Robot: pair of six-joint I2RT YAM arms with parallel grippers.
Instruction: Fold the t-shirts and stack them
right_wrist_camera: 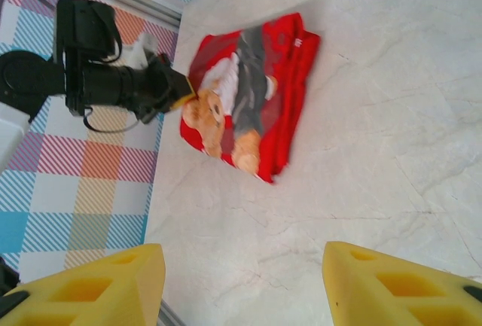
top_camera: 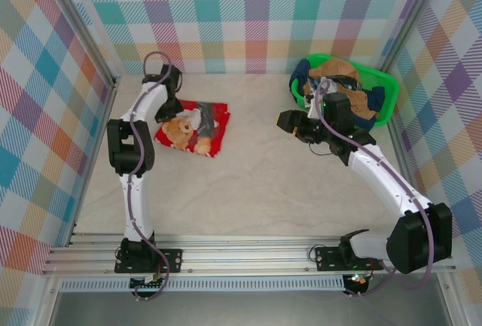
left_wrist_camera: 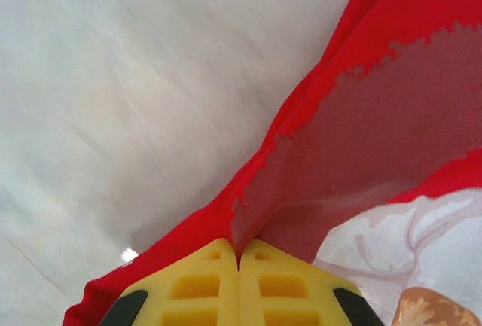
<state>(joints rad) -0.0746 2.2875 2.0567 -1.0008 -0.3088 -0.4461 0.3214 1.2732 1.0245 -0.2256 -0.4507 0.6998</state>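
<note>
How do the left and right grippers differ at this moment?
The left gripper is shut, pinching an edge of the red t-shirt; the right gripper is open with nothing between its fingers. The left gripper is at the folded shirt on the left side of the table; the right gripper is near the green basket on the right side, its camera facing the shirt. Both have yellow fingers.
</note>
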